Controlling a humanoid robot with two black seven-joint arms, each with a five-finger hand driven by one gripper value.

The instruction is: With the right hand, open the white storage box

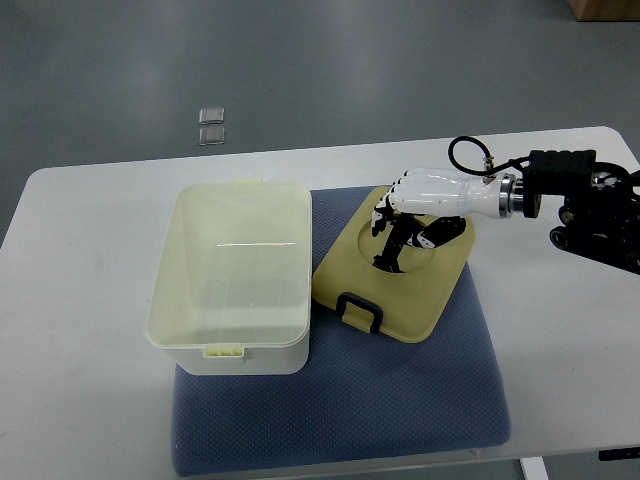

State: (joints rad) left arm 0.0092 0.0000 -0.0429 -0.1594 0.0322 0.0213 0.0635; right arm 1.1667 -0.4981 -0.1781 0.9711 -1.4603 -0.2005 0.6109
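Note:
The white storage box (232, 275) stands open on the left part of a blue mat (340, 420), and its inside looks empty. Its cream lid (420, 290), with a dark handle (360, 310), lies on the mat right beside the box, top side up. My right hand (405, 225) comes in from the right and hovers over the far part of the lid. Its black fingers (390, 250) hang loosely down over the lid's round recess and grip nothing. I cannot tell whether the fingertips touch the lid. The left arm does not show.
The mat lies on a white table (80, 300) with rounded corners. Its far edge runs behind the box and its front edge is near the bottom of the picture. Two small clear squares (211, 125) lie on the grey floor beyond the table.

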